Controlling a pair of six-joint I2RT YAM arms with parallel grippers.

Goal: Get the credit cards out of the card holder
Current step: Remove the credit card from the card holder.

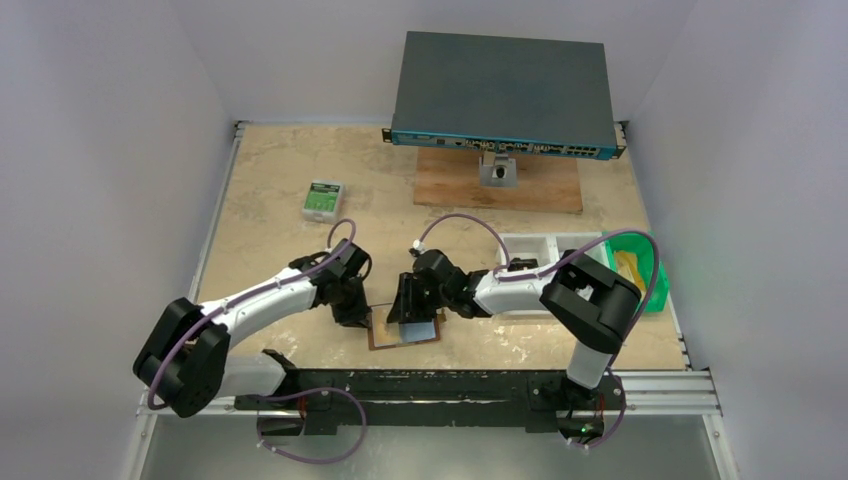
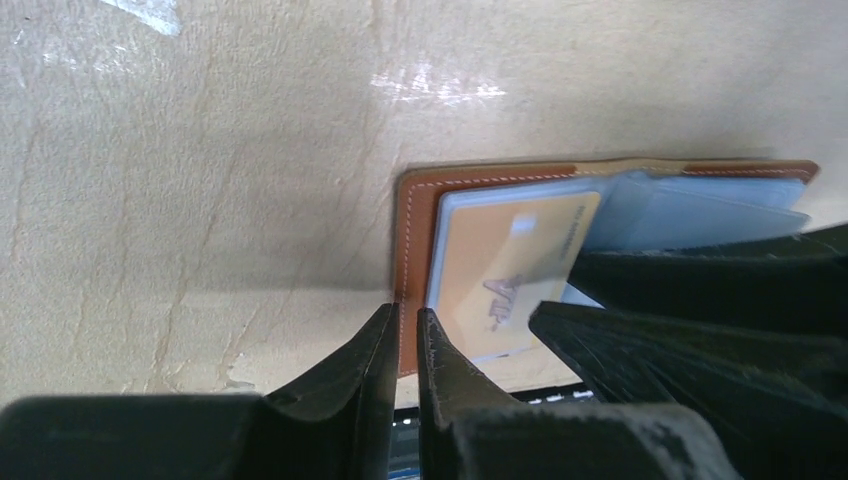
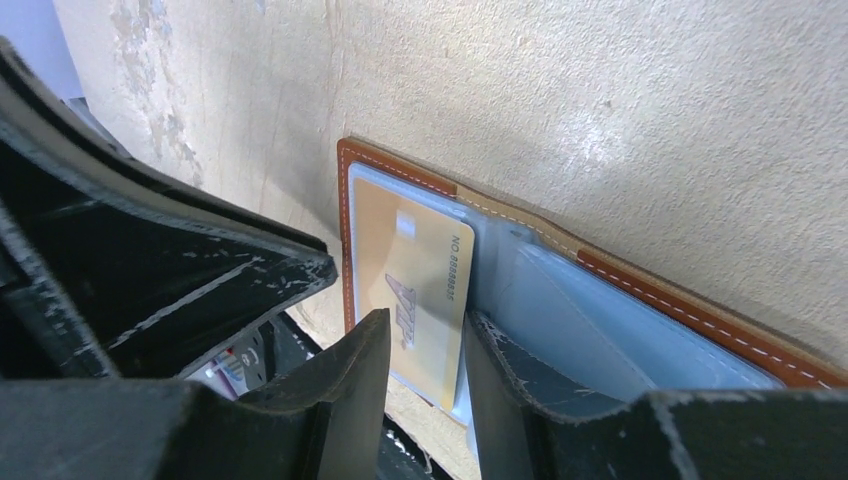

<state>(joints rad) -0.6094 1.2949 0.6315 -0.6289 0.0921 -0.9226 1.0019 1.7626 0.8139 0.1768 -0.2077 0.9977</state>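
One gold card [image 3: 415, 280] pocketed | card holder [image 2: 411, 230] edge was clamped by left jaws | right jaws spread astride card | straight pull was advised.

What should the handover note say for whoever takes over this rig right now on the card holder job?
The left gripper is shut on the brown edge of the card holder, holding it open on the table near the arm bases.
The right gripper is open, with its fingers either side of the near end of the gold card; no clamp is visible.
The gold card lies in its pocket at the pinched end of the holder.
Done: the holder is open and held.
Left: draw the gold card out, then check the grey-blue pockets; whether they hold more cards cannot be seen.
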